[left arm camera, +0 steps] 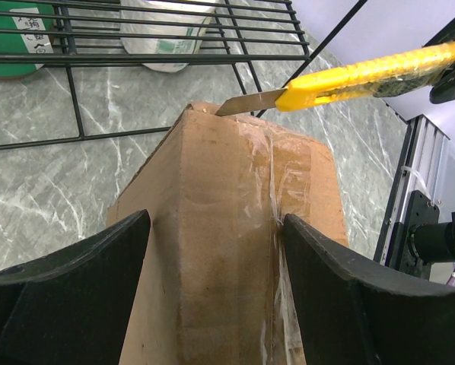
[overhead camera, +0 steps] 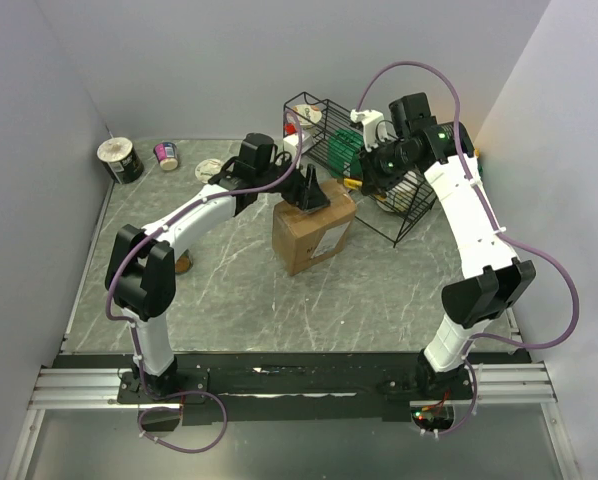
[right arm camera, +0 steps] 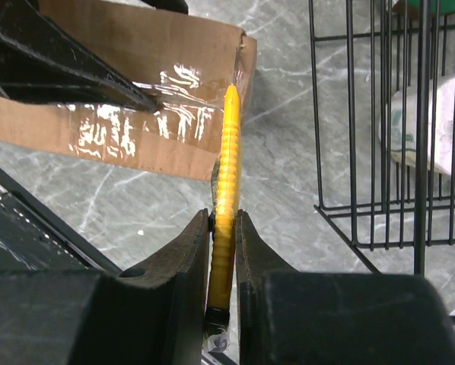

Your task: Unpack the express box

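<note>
- The box [overhead camera: 314, 238] stands on the table's middle, just near and left of the wire rack [left arm camera: 174, 57]. Its taped top faces up.
- The left gripper [overhead camera: 309, 192] sits over the box with its jaws wide apart and the cardboard between them. I cannot tell whether they press on it. They should brace it firmly, since a light carton will likely slide under a blade.
- The right gripper [right arm camera: 226, 228] is clamped tight on a yellow knife [right arm camera: 229, 152]. The blade [left arm camera: 246, 103] is at the box's far top edge, beside the tape [left arm camera: 273, 182].
- The step in hand looks like slitting the seam, so the blade should line up with the tape strip, not the bare cardboard.
- Keep the cut shallow: what lies inside is hidden and could be nicked.
- Draw the knife along the seam in one steady line, and stop short of the left fingers [left arm camera: 342, 289], which lie close to the path.
- Keep the handle clear of the rack wires on the right.
</note>
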Controlling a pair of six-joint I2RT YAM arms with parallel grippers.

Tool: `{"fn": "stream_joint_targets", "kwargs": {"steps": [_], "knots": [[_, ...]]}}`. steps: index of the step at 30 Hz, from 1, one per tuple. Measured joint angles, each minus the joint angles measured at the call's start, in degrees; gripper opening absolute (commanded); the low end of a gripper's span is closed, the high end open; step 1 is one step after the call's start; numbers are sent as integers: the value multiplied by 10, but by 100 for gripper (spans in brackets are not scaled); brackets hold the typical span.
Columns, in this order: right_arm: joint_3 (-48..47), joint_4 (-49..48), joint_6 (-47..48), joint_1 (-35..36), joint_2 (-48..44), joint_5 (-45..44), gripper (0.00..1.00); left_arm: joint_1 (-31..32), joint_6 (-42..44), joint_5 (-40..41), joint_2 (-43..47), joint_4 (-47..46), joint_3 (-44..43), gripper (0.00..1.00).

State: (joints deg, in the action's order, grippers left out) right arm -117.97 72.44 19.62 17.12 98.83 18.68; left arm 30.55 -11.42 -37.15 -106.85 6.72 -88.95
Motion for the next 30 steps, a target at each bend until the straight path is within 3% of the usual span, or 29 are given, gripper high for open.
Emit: {"fn": "stream_joint_targets", "kwargs": {"steps": [16, 30], "knots": [[5, 20, 41, -17, -6, 4, 0, 1, 2, 4, 0, -1, 0, 76], [79, 22, 45, -19, -42, 4, 0, 2, 2, 27, 2, -2, 0, 76]]}}
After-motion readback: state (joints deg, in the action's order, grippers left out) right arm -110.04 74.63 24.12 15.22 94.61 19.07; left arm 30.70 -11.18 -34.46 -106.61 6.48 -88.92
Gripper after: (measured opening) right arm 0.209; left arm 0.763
